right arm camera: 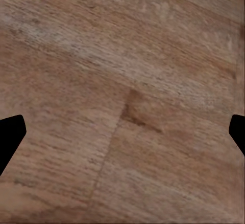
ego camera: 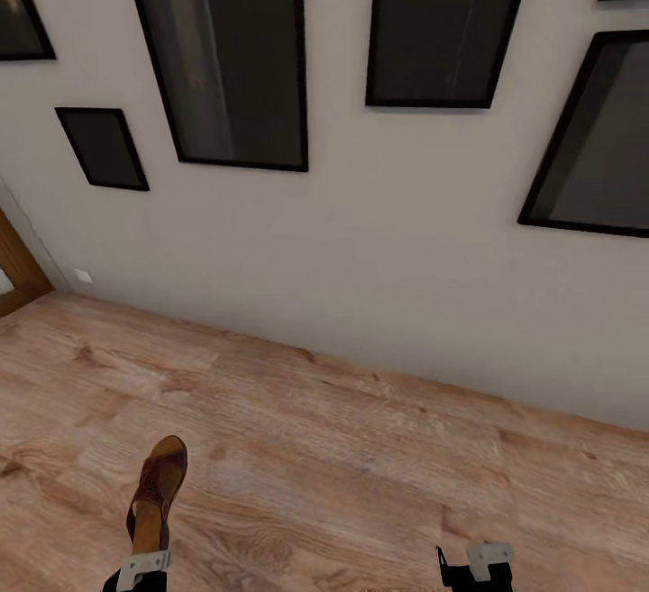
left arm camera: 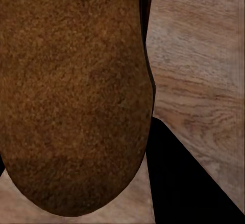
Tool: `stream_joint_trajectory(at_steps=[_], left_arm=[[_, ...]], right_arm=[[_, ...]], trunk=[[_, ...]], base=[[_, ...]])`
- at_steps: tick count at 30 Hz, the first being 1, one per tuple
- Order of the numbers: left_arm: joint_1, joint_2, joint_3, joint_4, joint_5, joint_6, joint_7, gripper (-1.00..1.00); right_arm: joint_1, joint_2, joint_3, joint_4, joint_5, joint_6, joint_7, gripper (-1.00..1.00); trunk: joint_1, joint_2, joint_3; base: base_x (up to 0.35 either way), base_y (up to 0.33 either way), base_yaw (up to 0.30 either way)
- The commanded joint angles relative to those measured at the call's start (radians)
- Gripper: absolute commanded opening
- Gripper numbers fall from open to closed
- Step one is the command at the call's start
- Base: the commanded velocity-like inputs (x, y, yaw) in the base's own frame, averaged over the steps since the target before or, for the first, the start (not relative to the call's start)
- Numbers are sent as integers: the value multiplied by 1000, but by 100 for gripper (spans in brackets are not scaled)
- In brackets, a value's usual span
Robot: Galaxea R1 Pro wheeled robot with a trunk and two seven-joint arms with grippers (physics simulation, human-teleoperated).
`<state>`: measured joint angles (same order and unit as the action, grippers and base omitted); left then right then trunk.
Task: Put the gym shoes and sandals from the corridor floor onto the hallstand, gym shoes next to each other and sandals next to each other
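Sandal (ego camera: 155, 488) at seven o'clock in the head view, held aloft over the corridor floor (ego camera: 361, 466) in the left claw (ego camera: 142, 565); light, stiff-soled, probably best gripped at the heel; right claw (right arm camera: 122, 132) wide, empty.

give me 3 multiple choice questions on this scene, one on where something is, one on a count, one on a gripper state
1. Where is the sandal?
A. at the left gripper
B. on a shelf
C. against the wall

2. How many dark frames hang on the wall, whole or cut off?
A. two
B. four
C. six

3. The right gripper is
A. shut on a sneaker
B. open over bare floor
C. holding a sandal

Answers: 1 A, the sandal juts from that gripper; 2 C, six frames count out; 3 B, fingertips stand wide apart, only planks between.
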<state>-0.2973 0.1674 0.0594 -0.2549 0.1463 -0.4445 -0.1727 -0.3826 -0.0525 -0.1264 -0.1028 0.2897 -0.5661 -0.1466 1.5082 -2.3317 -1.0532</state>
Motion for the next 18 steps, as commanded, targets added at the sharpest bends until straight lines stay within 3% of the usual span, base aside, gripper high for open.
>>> stream_joint_trajectory(at_steps=[1,18], left_arm=[[0,0,7,0,4,0,-10,-100],[0,0,7,0,3,0,-10,-100]], right_arm=[[-1,0,-7,2,11,-3,-4,100],[-2,0,-7,1,11,-3,-4,100]], trunk=[[0,0,-1],[0,0,-1]], base=[[0,0,-300],[0,-16,-300]])
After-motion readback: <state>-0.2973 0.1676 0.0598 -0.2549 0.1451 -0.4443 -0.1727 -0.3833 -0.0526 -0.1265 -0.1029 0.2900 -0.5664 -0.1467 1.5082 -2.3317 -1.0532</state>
